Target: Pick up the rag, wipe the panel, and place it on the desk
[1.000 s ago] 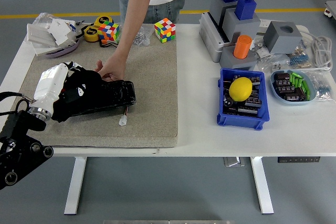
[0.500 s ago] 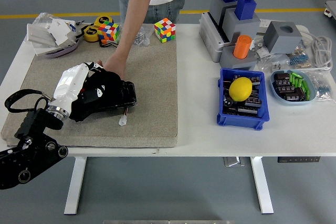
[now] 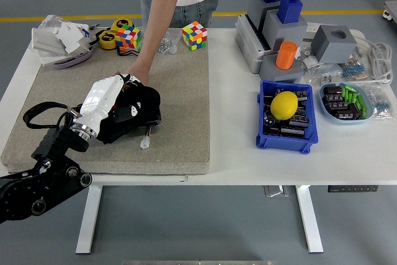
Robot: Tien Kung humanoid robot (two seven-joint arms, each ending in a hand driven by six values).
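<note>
My left hand (image 3: 124,107), white-backed with black fingers, lies on top of the black panel (image 3: 153,116) on the beige mat (image 3: 180,91). The black rag (image 3: 140,96) is bunched under the palm and fingers and pressed onto the panel; the hand is shut on it. Most of the panel is hidden beneath hand and rag; only its right end shows. A person at the far side reaches down and holds the panel's far edge with one hand (image 3: 133,77), touching my hand's knuckle side. My right arm is out of view.
A small white plug (image 3: 145,143) lies on the mat just in front of the panel. Two colour cubes (image 3: 194,35) (image 3: 128,37) and tape rolls sit at the mat's far edge. A blue bin (image 3: 273,138) holding a yellow ball stands right of the mat.
My left hand has slid to the right along the panel with the rag under it, covering more of the panel. The person's hand stays on the far edge.
</note>
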